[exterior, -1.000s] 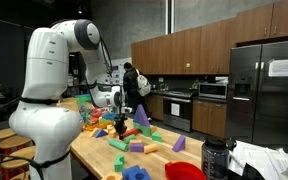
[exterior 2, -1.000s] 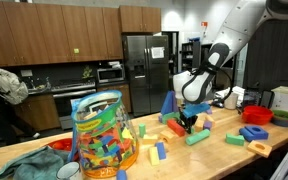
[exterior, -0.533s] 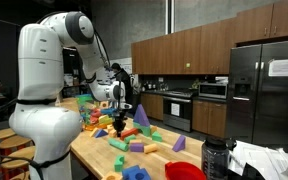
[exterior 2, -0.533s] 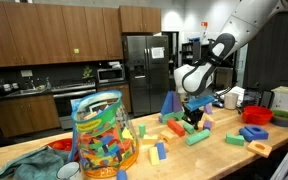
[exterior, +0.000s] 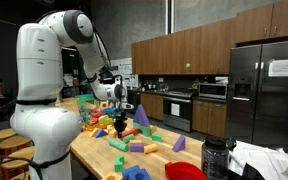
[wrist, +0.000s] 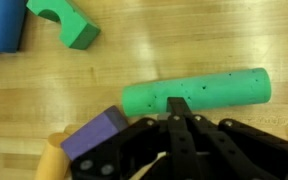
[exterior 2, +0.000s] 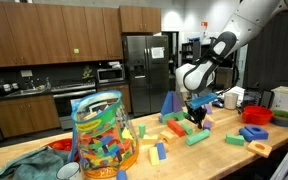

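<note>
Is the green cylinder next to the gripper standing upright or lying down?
Lying down: in the wrist view the green cylinder shows its full length flat on the wooden table, by the shut gripper.

The arm (exterior: 44, 75) was glossy white, built of fat rounded segments with darker seams at the joints (the lowest segment looked the bulkiest). Its wrist (exterior 2: 194, 78) carried a white-and-black housing, and the end effector (wrist: 177, 103) was matte black, its linked fingers (wrist: 144, 140) dotted with small round pins.
</note>
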Robot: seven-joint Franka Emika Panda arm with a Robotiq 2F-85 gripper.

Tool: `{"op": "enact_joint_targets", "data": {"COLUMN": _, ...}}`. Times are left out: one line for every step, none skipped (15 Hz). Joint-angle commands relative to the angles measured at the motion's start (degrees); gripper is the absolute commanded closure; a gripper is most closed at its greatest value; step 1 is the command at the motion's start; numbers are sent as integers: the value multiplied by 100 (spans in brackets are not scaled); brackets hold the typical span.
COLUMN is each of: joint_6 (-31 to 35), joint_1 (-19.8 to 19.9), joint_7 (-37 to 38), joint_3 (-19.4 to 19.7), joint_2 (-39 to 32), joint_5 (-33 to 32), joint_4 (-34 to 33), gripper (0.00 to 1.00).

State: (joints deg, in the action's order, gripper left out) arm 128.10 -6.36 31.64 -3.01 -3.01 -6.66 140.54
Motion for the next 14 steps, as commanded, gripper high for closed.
{"op": "enact_joint_targets", "data": {"joint_6": 106, "joint_1": 22, "joint_7": -65, "joint_3": -32, "joint_2": -97, "joint_5": -104, "joint_4": 63, "gripper": 100}}
{"op": "enact_joint_targets", "data": {"joint_6": 121, "joint_1": 10, "joint_7": -59, "joint_3": -40, "joint_2": -136, "joint_5": -108, "joint_4": 59, "gripper": 100}}
{"op": "enact_joint_targets", "data": {"joint_6": 143, "joint_1": 1, "joint_7": -58, "joint_3": -48, "joint_2": -165, "joint_5": -108, "joint_4": 68, "gripper": 100}}
{"op": "enact_joint_targets", "data": {"joint_6": 181, "joint_1": -6, "joint_7": -48, "joint_3": -51, "joint_2": -206, "joint_5": -106, "joint_4": 70, "gripper": 100}}
{"op": "enact_joint_targets", "data": {"joint_6": 254, "joint_1": -22, "joint_7": -46, "joint_3": -62, "joint_2": -266, "joint_5": -89, "joint_4": 66, "gripper": 100}}
{"op": "enact_joint_targets", "data": {"joint_6": 325, "joint_1": -36, "joint_7": -52, "joint_3": -68, "joint_2": -317, "joint_5": -78, "joint_4": 61, "gripper": 100}}
{"op": "enact_joint_targets", "data": {"joint_6": 401, "joint_1": -58, "joint_7": -48, "joint_3": -73, "joint_2": -364, "joint_5": -76, "joint_4": 59, "gripper": 100}}
{"op": "enact_joint_targets", "data": {"joint_6": 467, "joint_1": -86, "joint_7": -37, "joint_3": -83, "joint_2": -405, "joint_5": -73, "joint_4": 51, "gripper": 100}}
{"op": "enact_joint_targets", "data": {"joint_6": 511, "joint_1": -113, "joint_7": -29, "joint_3": -93, "joint_2": -417, "joint_5": -68, "joint_4": 52, "gripper": 100}}
{"op": "enact_joint_targets", "data": {"joint_6": 519, "joint_1": -129, "joint_7": -21, "joint_3": -105, "joint_2": -404, "joint_5": -76, "joint_4": 34, "gripper": 100}}
{"op": "enact_joint_targets", "data": {"joint_6": 536, "joint_1": -149, "joint_7": -17, "joint_3": -123, "joint_2": -385, "joint_5": -62, "joint_4": 37, "gripper": 100}}
{"op": "enact_joint_targets", "data": {"joint_6": 548, "joint_1": -170, "joint_7": 3, "joint_3": -141, "joint_2": -377, "joint_5": -64, "joint_4": 29, "gripper": 100}}
{"op": "enact_joint_targets", "data": {"joint_6": 545, "joint_1": -189, "joint_7": 6, "joint_3": -162, "joint_2": -357, "joint_5": -56, "joint_4": 31, "gripper": 100}}
{"op": "enact_joint_targets", "data": {"joint_6": 547, "joint_1": -210, "joint_7": 6, "joint_3": -181, "joint_2": -346, "joint_5": -47, "joint_4": 31, "gripper": 100}}
